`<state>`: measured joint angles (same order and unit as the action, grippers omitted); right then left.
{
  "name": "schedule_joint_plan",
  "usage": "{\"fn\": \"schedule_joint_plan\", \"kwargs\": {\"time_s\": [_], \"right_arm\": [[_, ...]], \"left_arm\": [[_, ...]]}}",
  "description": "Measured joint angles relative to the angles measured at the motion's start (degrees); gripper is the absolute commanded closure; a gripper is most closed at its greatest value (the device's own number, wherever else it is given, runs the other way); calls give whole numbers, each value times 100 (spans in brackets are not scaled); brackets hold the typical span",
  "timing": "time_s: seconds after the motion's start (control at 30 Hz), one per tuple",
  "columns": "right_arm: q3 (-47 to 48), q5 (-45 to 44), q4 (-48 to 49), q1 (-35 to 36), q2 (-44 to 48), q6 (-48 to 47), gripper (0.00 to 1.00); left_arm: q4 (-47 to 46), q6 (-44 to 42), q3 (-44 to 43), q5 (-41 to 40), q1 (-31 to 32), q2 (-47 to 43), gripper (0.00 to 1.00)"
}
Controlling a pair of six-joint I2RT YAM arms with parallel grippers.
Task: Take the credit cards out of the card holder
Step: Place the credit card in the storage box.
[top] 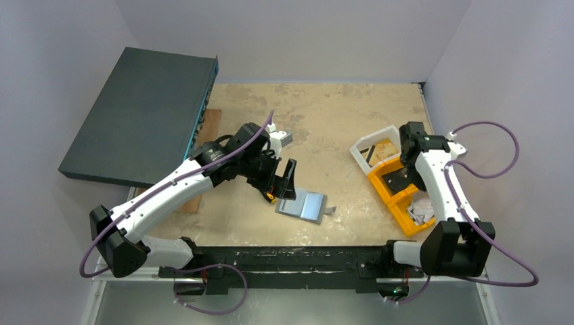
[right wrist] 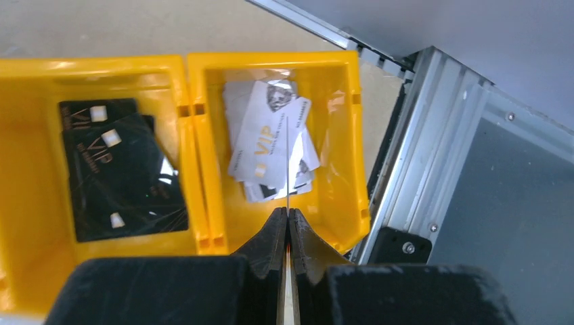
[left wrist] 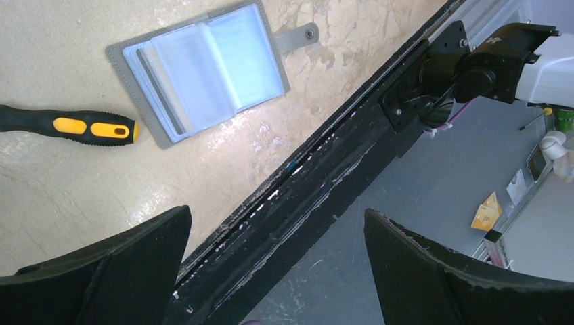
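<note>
Small flat grey bifold card holder (left wrist: 203,74) lies open on beige table (top: 338,115) near front edge, sleeves up for access. Left gripper (left wrist: 275,223) spread wide, empty, hovers near it. Right gripper (right wrist: 288,215) pressed together on thin card (right wrist: 288,162), held edge-on over orange plastic bin (right wrist: 338,135) of white cards (right wrist: 264,142), probably for drop.

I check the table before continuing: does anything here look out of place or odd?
A black-and-orange screwdriver handle lies beside the open card holder, an odd tool among cards. The large dark box sits askew, overhanging the far left corner of the table.
</note>
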<state>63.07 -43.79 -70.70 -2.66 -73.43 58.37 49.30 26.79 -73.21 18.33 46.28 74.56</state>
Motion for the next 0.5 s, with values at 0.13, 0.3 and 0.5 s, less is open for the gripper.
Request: {"fn": "schedule_joint_plan", "kwargs": {"time_s": [0.13,0.3,0.5], "right_arm": [[-254,7,273,-568,-11,-315,100],[-295,22,540,-946,-319,-505,100],[-345,94,719,-977,-693,-592,76]], "left_arm": [[2,0,0,15,0,87,0],[9,0,0,24,0,170,0],[11,0,0,35,0,260,0]]}}
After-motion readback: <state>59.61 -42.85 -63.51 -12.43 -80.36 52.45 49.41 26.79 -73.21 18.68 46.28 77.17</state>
